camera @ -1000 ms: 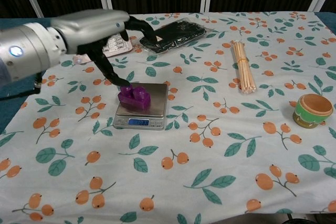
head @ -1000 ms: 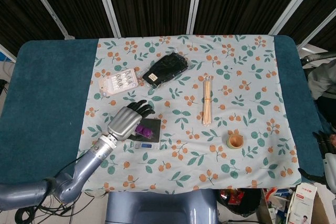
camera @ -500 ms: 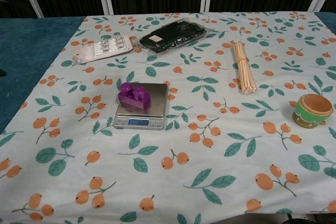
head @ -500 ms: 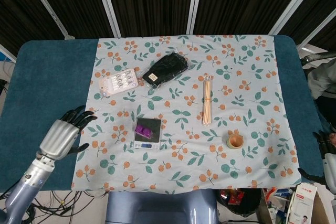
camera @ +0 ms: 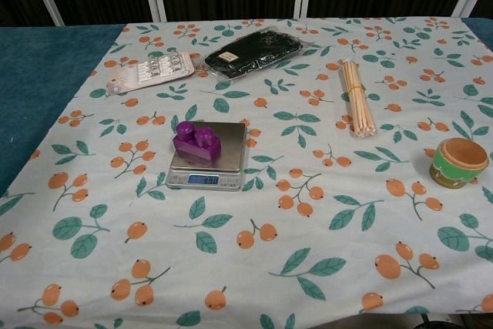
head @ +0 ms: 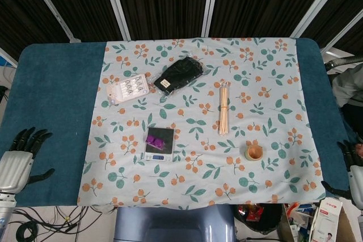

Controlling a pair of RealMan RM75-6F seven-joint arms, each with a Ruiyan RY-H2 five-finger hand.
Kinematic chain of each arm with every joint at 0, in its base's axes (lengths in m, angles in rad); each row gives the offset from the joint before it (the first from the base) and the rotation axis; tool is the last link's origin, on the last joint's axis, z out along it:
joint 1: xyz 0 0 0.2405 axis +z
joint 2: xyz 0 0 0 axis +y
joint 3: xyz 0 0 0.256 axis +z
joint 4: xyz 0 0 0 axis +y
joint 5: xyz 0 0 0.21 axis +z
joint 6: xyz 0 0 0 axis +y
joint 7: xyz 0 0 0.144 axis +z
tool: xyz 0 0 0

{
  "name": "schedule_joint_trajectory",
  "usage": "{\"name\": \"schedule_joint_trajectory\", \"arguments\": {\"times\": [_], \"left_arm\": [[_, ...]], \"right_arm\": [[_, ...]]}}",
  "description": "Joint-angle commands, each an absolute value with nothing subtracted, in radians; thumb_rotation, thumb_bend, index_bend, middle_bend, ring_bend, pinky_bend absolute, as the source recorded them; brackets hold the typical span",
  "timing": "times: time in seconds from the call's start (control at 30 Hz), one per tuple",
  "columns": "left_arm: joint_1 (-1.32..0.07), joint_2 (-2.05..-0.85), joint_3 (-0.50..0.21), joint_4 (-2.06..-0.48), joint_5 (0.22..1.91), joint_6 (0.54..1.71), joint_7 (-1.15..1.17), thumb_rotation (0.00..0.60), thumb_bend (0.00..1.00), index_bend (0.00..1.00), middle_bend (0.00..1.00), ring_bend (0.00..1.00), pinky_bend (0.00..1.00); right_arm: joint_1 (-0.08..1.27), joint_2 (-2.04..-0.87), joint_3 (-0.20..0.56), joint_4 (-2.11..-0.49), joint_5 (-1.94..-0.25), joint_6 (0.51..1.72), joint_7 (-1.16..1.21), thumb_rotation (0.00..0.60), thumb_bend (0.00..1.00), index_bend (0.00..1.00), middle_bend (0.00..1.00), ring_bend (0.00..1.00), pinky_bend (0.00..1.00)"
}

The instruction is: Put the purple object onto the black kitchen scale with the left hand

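The purple object (camera: 196,140) sits on the scale (camera: 209,158) near frame centre, over the platform's left part, close to its left edge. The placement looks done. Little remains to go wrong: a knock to the cloth could tip the object off that near edge. The left hand (head: 17,161) hangs at the lower left of the head view, above the table's teal left end, fingers spread and holding nothing. The right hand (head: 353,165) barely shows at the lower right edge; it is open.

Teal table (head: 54,92) w/ floral cloth (head: 266,89), scale (camera: 209,161) on it.
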State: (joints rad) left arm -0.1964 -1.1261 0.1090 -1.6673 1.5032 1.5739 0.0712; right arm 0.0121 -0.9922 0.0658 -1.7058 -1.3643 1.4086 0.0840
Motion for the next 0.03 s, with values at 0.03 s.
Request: {"name": "schedule_joint_trajectory", "arguments": {"times": [0.03], "left_arm": [[-0.170,-1.138,0.084,-1.657,1.508,1.606,0.071,0.600,0.05,0.17,0.12,0.01,0.06]], "right_arm": [[0.012,-0.993,0.065,-1.704,-1.368,1.410,0.085,0.600,0.08,0.02,0.01,0.16,0.19]]}}
